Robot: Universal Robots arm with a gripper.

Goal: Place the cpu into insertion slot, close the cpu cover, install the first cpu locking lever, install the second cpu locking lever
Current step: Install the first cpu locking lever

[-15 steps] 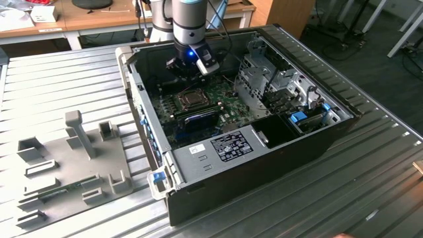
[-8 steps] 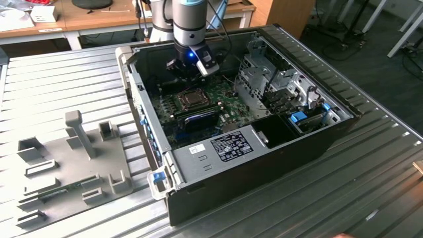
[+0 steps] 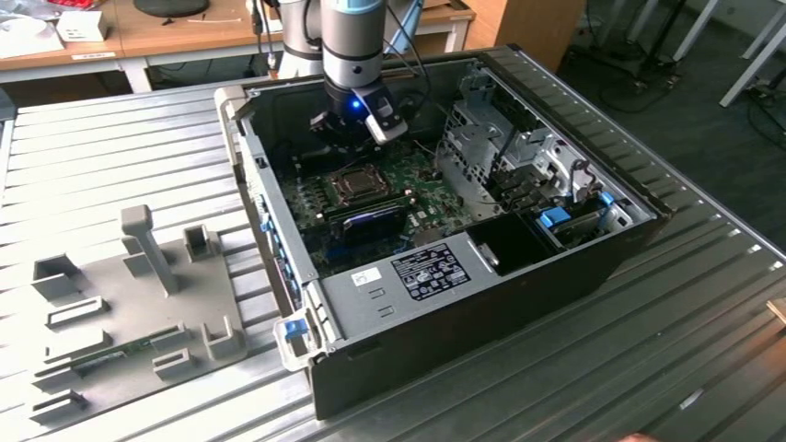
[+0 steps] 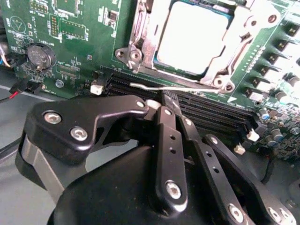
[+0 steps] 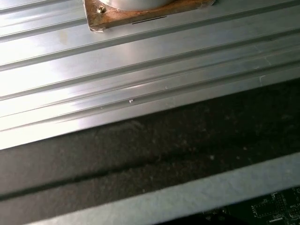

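In the second wrist view the cpu (image 4: 190, 37) lies in the insertion slot, its pale metal top showing through the window of the cpu cover (image 4: 239, 28). The cover is folded flat over it. A thin silvery locking lever (image 4: 178, 87) runs along the socket's edge, beside the long black memory slots (image 4: 211, 112). My gripper (image 4: 159, 104) hangs just short of that lever, fingers drawn together with nothing seen between them. In the exterior view the gripper (image 3: 352, 136) is inside the open computer case, just behind the insertion slot (image 3: 356, 184) on the green board (image 3: 418, 189).
The black case (image 3: 491, 304) lies open on a ribbed metal table (image 3: 110, 157), with drive cages (image 3: 516, 157) at the exterior view's right. A grey fixture plate (image 3: 135, 304) with upright blocks lies at the exterior view's left. The first wrist view has the case wall (image 5: 140, 154) and the table (image 5: 140, 61).
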